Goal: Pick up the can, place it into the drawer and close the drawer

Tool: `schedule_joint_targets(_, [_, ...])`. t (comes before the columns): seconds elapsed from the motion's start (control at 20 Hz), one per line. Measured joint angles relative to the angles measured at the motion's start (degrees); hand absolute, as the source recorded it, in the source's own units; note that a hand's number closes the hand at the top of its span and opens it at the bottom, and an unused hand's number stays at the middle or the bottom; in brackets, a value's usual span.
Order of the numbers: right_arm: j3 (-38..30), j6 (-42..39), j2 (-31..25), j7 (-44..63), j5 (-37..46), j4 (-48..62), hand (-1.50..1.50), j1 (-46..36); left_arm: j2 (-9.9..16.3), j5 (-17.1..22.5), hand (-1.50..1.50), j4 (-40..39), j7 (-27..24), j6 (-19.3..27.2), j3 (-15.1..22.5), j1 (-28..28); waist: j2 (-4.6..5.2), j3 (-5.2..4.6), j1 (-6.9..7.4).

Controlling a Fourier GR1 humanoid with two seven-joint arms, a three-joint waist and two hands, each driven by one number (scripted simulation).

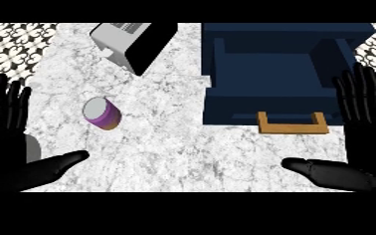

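Head view: purple cylindrical can with grey lid [102, 113] stands untouched on the white marble counter [183, 149], toward its left edge. Dark blue drawer [275, 79] with wooden handle [291, 124] is open at right. Left hand [15, 144] and right hand [356, 144] rest released, holding nothing. Pick, place and close all remain.

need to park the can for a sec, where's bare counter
Bare marble between the can and the drawer, running down between both hands. Crowded at top left by the toaster.
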State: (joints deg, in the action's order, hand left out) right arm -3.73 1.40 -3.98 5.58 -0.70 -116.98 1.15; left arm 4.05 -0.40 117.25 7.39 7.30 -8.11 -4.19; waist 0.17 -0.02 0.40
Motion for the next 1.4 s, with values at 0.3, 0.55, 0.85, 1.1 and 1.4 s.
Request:
schedule_joint_targets(0.3, [0.5,1.9,0.8,6.3,1.1,-2.2,-1.50,1.9,0.1,-0.7,-1.50,1.4,10.6,4.4,-3.0,0.7,-0.17,0.03,-0.34])
schedule_joint_targets(0.55, [-1.4,0.8,-0.1,6.8,-0.4,-2.6,-1.50,2.9,1.0,0.6,-1.50,3.0,14.0,4.3,-5.0,0.9,-0.20,0.03,-0.38])
schedule_joint_targets(0.85, [-2.7,-0.4,0.0,4.8,-1.2,-1.9,-1.50,4.0,0.8,-0.2,-1.50,-2.6,12.4,4.6,-4.6,3.9,-0.19,0.03,-0.51])
schedule_joint_targets(1.1, [-2.4,-0.5,0.8,3.2,-0.3,-1.7,-1.50,5.4,-1.0,-2.1,-1.50,-7.5,10.1,5.9,-2.6,4.7,-0.17,0.02,-0.54])
schedule_joint_targets(1.4, [-5.4,-2.6,-0.5,3.1,-3.2,-3.3,-1.50,6.8,-3.1,-4.1,-1.50,-15.4,3.8,9.2,0.8,3.9,-0.18,0.02,-0.61])
